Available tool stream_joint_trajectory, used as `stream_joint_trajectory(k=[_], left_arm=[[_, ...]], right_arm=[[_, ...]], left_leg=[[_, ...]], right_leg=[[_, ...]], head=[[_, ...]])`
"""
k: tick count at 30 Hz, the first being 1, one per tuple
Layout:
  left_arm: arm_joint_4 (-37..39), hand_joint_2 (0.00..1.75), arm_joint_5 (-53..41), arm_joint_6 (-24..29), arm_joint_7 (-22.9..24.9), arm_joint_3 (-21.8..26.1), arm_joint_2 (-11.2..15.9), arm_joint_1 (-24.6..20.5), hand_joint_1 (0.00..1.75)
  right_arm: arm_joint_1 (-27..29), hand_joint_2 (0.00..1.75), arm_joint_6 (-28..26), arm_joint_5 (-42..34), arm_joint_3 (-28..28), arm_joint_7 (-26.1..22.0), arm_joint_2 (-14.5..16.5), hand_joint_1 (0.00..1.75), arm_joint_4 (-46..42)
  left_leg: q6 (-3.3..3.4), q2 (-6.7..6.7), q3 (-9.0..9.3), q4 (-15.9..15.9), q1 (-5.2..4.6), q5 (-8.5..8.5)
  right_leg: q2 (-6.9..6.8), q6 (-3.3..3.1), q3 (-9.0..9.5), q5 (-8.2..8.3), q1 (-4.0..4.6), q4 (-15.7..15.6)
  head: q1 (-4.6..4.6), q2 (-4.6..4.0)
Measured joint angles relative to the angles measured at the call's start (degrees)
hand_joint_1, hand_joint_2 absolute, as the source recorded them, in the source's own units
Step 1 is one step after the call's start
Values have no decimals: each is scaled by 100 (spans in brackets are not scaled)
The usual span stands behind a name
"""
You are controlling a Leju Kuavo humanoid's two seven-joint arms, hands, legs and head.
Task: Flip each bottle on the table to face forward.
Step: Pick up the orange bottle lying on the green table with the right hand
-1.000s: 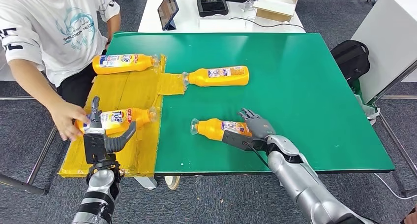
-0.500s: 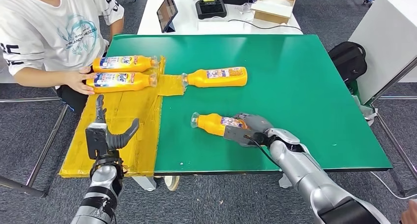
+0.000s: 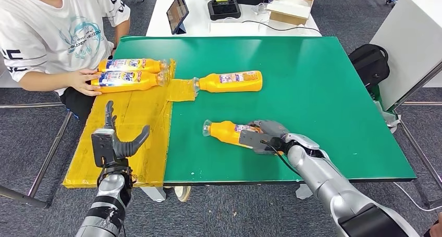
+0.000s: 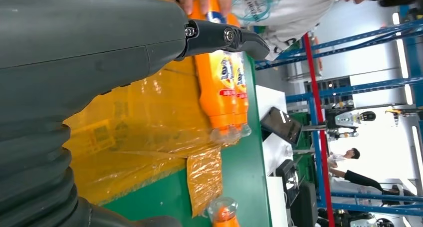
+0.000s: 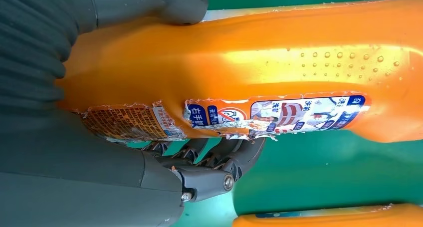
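Orange bottle (image 3: 229,133) lies on its side, base end wrapped by the right robot hand (image 3: 266,136).

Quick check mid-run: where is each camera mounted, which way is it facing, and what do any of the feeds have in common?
Head view: high on the body, facing forward and down at the green table; both arms and each robot hand show, left, right.
Left wrist view: behind the left robot hand, facing the two bottles on the yellow sheet.
Right wrist view: behind the right robot hand, close on the gripped bottle.
Shared: head and right wrist both show that bottle.
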Motion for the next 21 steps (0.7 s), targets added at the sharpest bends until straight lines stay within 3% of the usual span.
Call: stream_joint_trajectory(k=[5, 8, 15, 21], left_arm=[[13, 175, 144, -30, 9, 15, 5, -14, 0], [-24, 175, 146, -36, 10, 28, 5, 33, 0], [-343, 175, 172, -308, 131, 9, -96, 231, 0], [-613, 175, 376, -891, 413, -290, -179, 390, 0]], right_arm=[[25, 175, -117, -263, 82, -185, -48, 175, -11], [327, 175, -807, -682, -78, -578, 24, 175, -287], [1686, 175, -2600, -1261, -1166, -1757, 684, 175, -2318], [2363, 175, -3267, -1564, -2050, -2521, 1170, 175, -3648]], left_leg=[[0, -1, 1, 0, 1, 0], [0, -5, -4, -1, 2, 0], [0, -26, -77, -1, 4, 15], [4, -31, -100, -1, 0, 12]], right_leg=[[0, 0, 7, 0, 1, 0], [-1, 0, 12, 0, 3, 0], [-10, 8, -65, 6, 3, 9], [-15, 9, -76, 3, -2, 0]], head=[[1, 0], [2, 0], [-3, 0], [1, 0]])
